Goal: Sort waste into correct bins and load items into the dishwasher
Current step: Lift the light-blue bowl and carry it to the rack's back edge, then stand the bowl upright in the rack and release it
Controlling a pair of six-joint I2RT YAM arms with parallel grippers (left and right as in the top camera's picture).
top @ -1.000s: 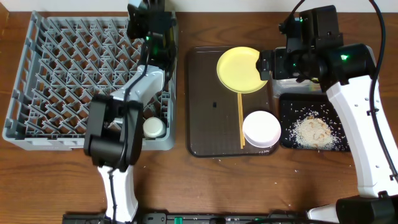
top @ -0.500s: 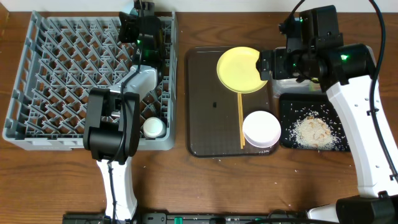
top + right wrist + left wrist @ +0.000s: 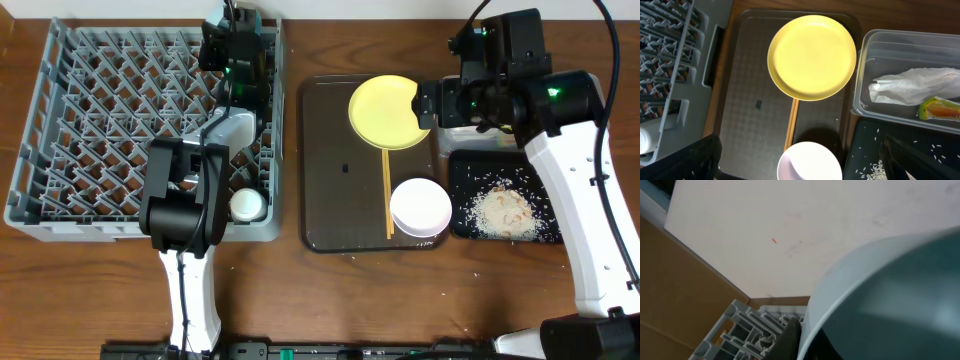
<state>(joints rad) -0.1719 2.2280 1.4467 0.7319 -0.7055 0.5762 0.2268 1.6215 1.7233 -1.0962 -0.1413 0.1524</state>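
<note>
Blue bowl (image 3: 880, 295) in hand (image 3: 232, 50) (left)

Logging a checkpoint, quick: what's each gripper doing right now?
Left gripper: closed on the light blue bowl.
Right gripper: open, holding nothing.

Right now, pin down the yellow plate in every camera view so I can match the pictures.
Overhead: yellow plate right of centre, at the far end of the brown tray.
Left wrist: not in it; the light blue bowl fills the lower right of that view.
Right wrist: yellow plate top centre, on the same tray.
Shared landmark: the grey dish rack, in all three views.
</note>
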